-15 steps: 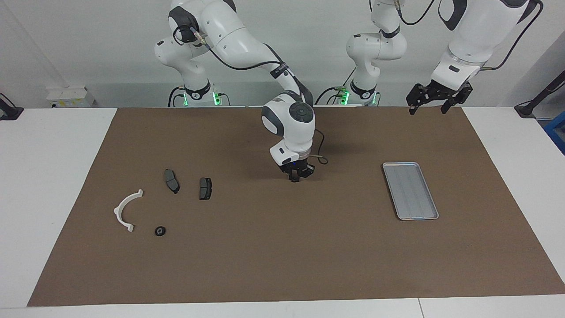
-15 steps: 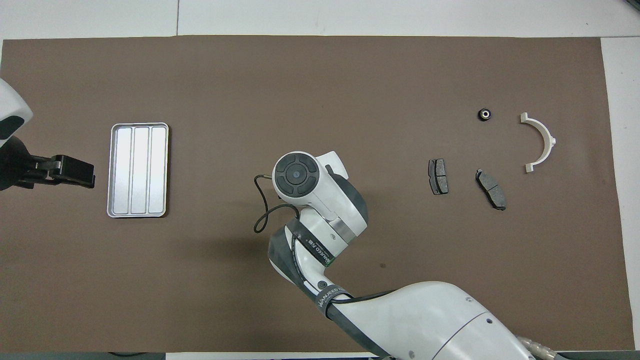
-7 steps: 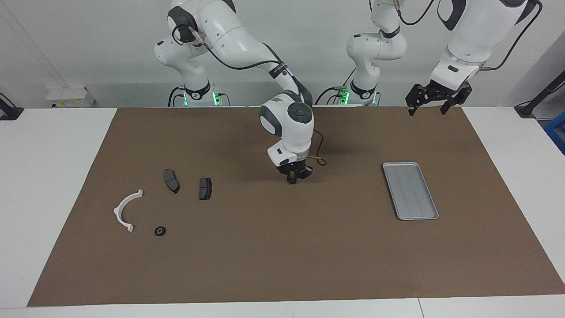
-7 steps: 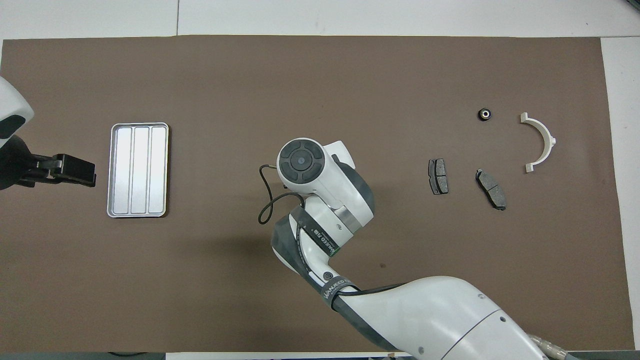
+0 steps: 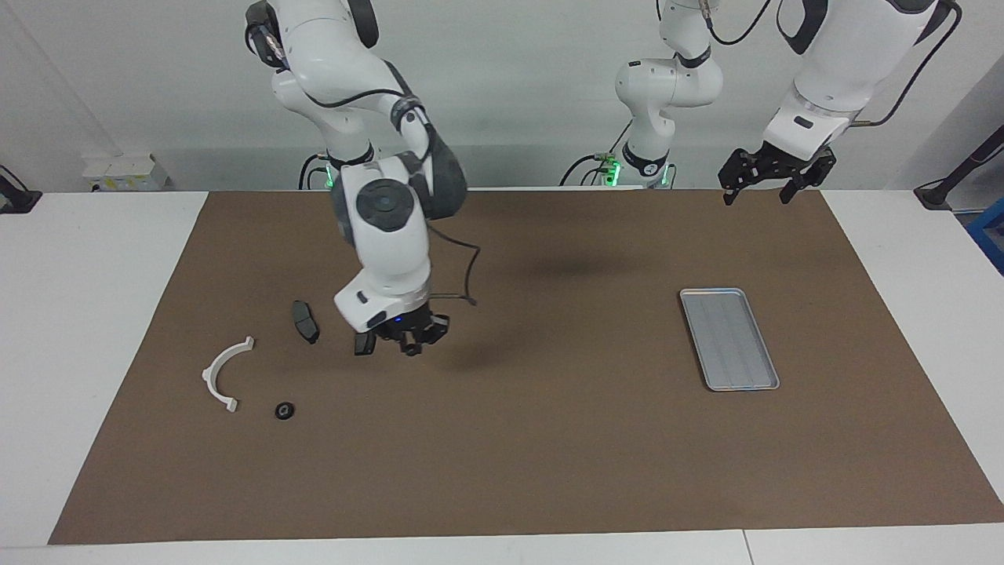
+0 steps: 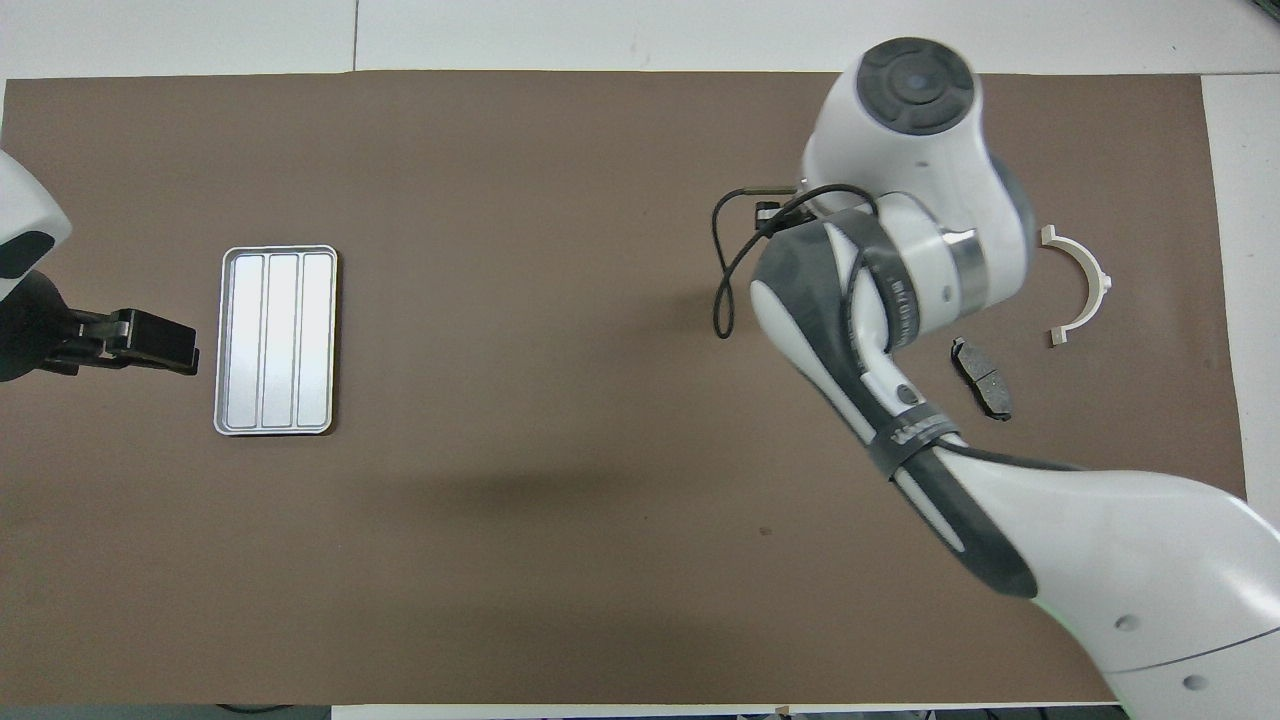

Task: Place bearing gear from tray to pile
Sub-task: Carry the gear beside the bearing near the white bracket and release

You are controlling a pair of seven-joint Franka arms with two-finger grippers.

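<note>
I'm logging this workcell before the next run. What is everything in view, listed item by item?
table: one, white, under everything.
mat: one, brown, covering most of the table.
tray: one, silver-grey, nothing in it, toward the left arm's end.
arc: one, white, toward the right arm's end.
brake pads: two, dark grey, nearer to the robots than the arc; one is partly hidden by the right gripper.
round part: one, black, beside the arc.
left gripper: open, waiting over the mat's edge near the tray.
right gripper: shut, over the mat beside the pads.
</note>
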